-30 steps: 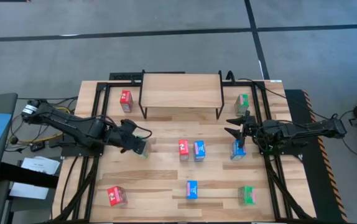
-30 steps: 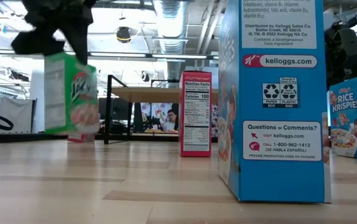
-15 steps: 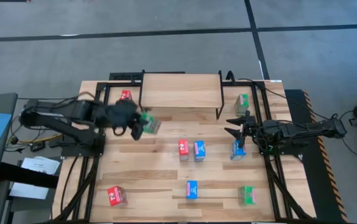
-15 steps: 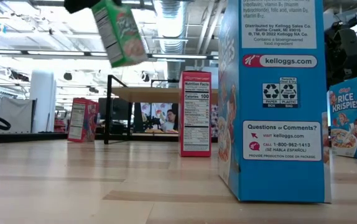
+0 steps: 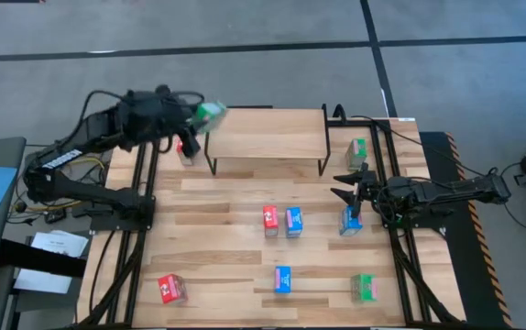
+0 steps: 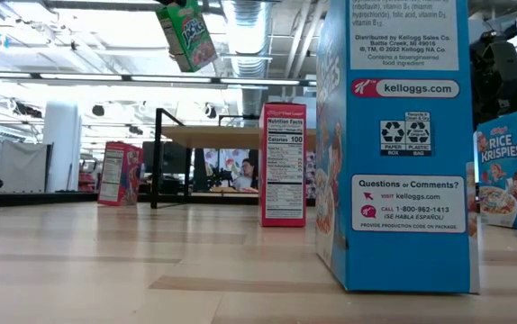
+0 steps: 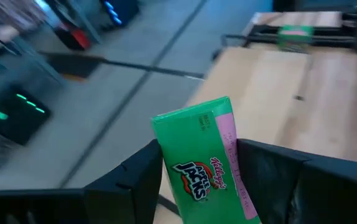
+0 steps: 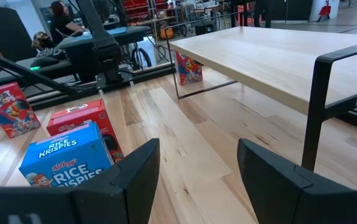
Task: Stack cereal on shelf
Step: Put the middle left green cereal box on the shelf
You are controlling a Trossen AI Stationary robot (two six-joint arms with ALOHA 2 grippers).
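A green cereal box hangs in the air over the far left corner of the shelf, held in my left gripper, which is shut on it. The low view shows the box tilted, high above the shelf top. My right gripper waits open at the table's right, near a blue box, with nothing between its fingers. A red box stands on the table at the shelf's left end, partly under my left arm. My left gripper pinches the green box between its two fingers, one on each of two opposite faces, at the box's upper part. The rest of the box sticks out past the fingertips. It is lifted clear of the table and shelf and is tilted.
On the table stand a red box and a blue box side by side in the middle, a green box at the far right, and a red, a blue and a green box along the near edge.
My left gripper has risen from the table's left middle and swung toward the far edge, to the shelf's left far corner, rolling its wrist. The green box has gone with it, lifted high and turned about. My right arm has kept still.
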